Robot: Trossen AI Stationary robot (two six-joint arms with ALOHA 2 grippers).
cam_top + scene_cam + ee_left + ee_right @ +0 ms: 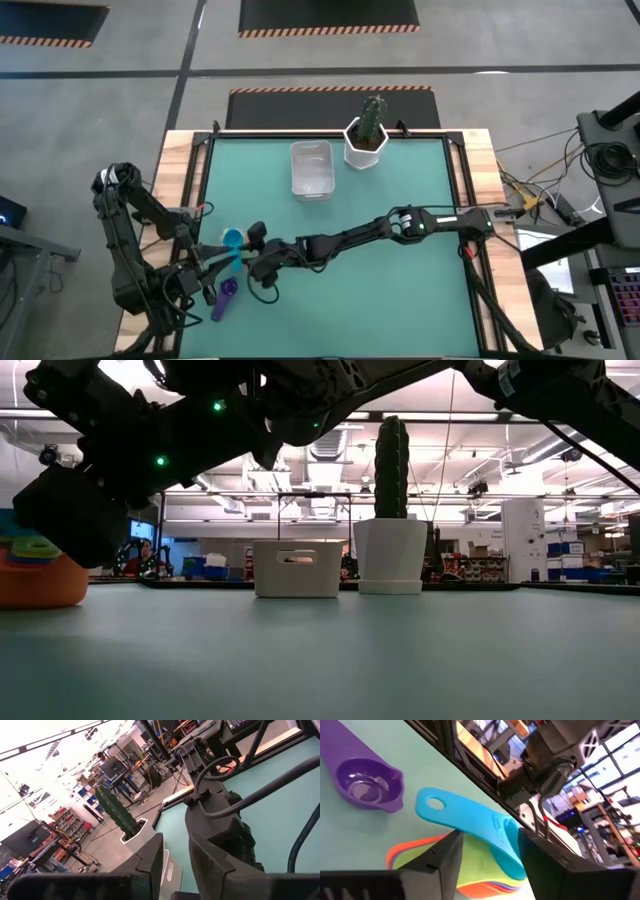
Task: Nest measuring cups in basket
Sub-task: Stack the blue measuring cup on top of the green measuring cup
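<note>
A white hexagonal pot (pixel 364 146) stands at the far edge of the green table mat (pixel 400 290), with a tall green cactus (pixel 372 118) upright in it. The mat lies on a light wooden table top (pixel 178 160), whose bare wood shows along the sides. Around the table the grey floor (pixel 120 100) carries dark panels edged with orange-and-black hazard stripes (pixel 330 32). To the right of the table, loose cables (pixel 535 190) trail beside a dark stand. Behind the table, the low view shows a workshop with shelves (pixel 580 565) and ceiling lights.
</note>
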